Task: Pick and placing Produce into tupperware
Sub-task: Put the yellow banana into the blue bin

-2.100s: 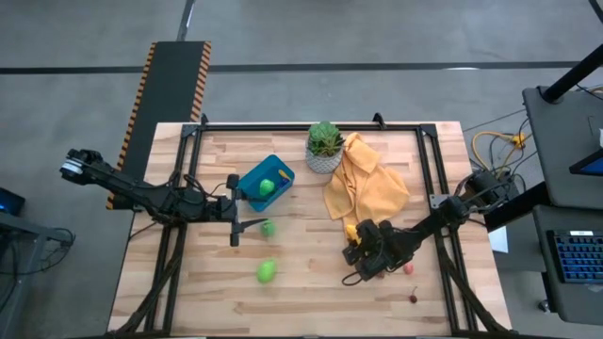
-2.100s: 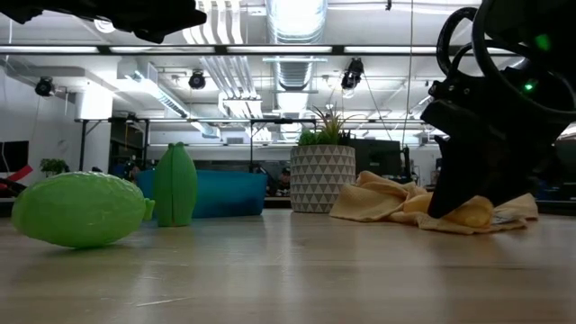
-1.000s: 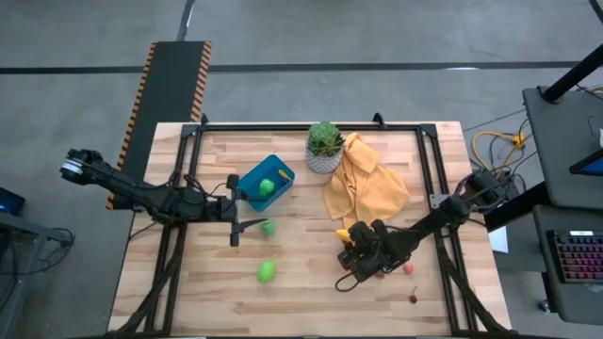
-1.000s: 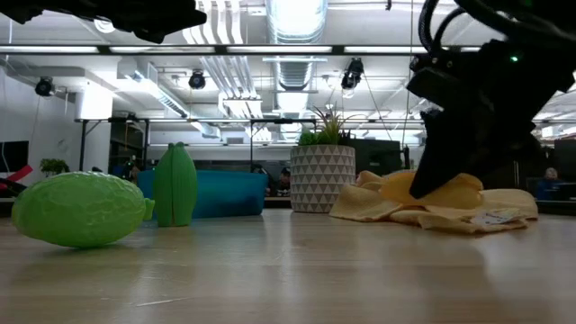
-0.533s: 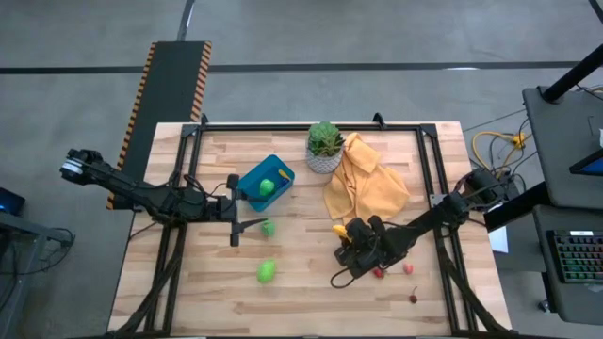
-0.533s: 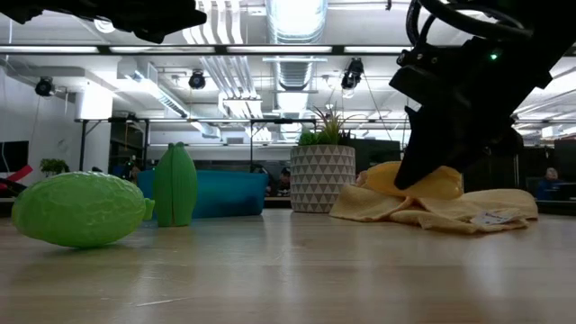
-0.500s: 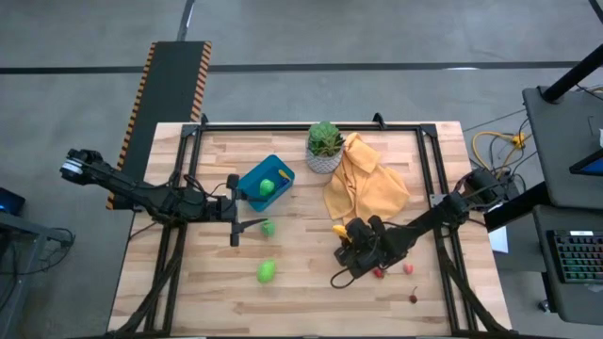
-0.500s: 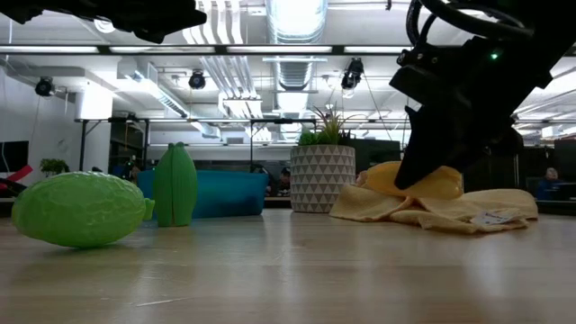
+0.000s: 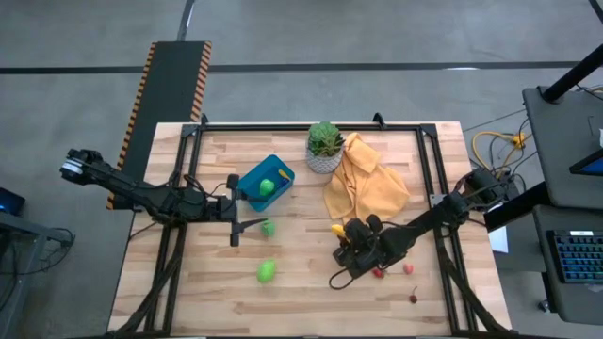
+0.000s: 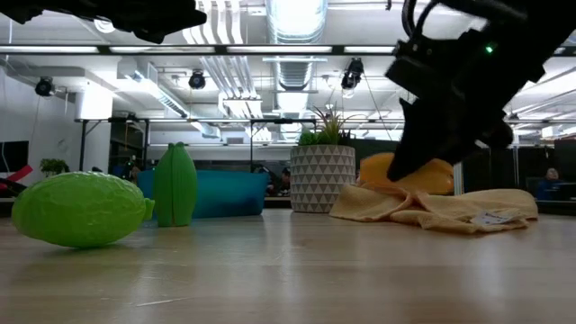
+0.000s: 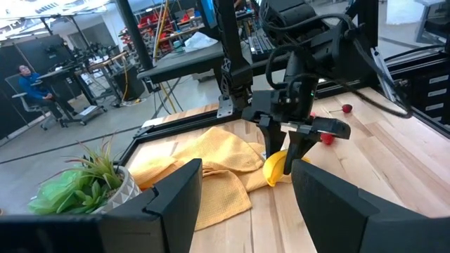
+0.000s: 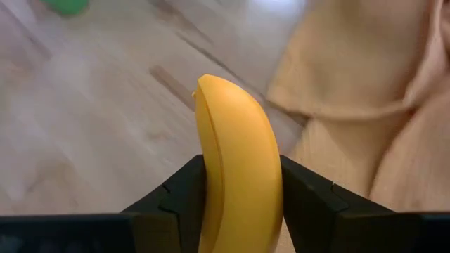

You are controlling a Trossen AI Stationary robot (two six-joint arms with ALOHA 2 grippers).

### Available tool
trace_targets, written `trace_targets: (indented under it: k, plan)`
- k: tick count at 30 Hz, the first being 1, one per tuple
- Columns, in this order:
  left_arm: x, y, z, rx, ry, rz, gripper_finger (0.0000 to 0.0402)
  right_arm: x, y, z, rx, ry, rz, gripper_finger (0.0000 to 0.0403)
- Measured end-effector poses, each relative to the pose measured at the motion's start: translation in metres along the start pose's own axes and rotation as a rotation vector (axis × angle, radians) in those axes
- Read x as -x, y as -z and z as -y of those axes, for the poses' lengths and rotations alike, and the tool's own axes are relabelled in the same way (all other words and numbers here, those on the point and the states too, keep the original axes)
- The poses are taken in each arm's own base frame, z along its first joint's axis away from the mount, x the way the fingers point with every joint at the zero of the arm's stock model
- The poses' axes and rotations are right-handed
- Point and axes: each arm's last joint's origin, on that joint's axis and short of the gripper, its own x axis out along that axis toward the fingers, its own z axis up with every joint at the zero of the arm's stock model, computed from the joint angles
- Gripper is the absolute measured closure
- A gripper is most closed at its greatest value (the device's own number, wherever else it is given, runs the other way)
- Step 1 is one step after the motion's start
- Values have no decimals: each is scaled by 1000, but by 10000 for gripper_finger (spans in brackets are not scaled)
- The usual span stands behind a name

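Observation:
My right gripper [image 9: 345,235] is shut on a yellow banana [image 12: 238,161] just near of the yellow cloth [image 9: 364,185]; the banana [image 10: 409,176] hangs above the table. The blue tupperware [image 9: 266,182] stands at the centre left with a green piece [image 9: 268,186] inside. My left gripper [image 9: 247,209] waits open and level beside it, with nothing between its fingers. Two more green pieces [image 9: 268,227] [image 9: 267,272] rest on the table near the tupperware. In the low view, one stands upright [image 10: 175,184] and the other lies on its side [image 10: 81,210]. My right gripper pinches the banana by its two sides [image 12: 212,197] between the two fingers. The fingers slant down from the table's right side. The banana is lifted clear of the table and the cloth, and its free end [image 12: 204,88] sticks out past the fingertips.
A potted green plant [image 9: 324,146] stands at the far middle, with the crumpled cloth against it. Small red pieces [image 9: 379,273] [image 9: 409,267] [image 9: 413,298] lie near the right arm. A black frame rail [image 9: 311,125] runs round the table's edges.
My right gripper, still shut on the banana, has risen a little and drifted toward the table's left. The banana, low against the cloth two seconds ago, now hangs higher and clear of it.

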Motion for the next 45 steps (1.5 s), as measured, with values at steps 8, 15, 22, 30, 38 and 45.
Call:
trace_targets:
  k: [8,15,22,30,38,45]
  plan:
    - [0,0,0,0,0,0,196,8,-23,-15,89,1,126,251]
    - [0,0,0,0,0,0,196,22,-56,-33,197,26,268,253]
    - [0,0,0,-1,0,0,196,28,-87,-42,289,34,304,253]
    - [10,-5,-5,9,-6,25,196,21,-111,-40,352,65,332,253]
    - [26,-4,-13,29,3,-16,196,7,-135,-38,370,2,363,253]
    - [39,-2,-17,107,6,-40,196,-6,-163,-31,392,-118,379,253]
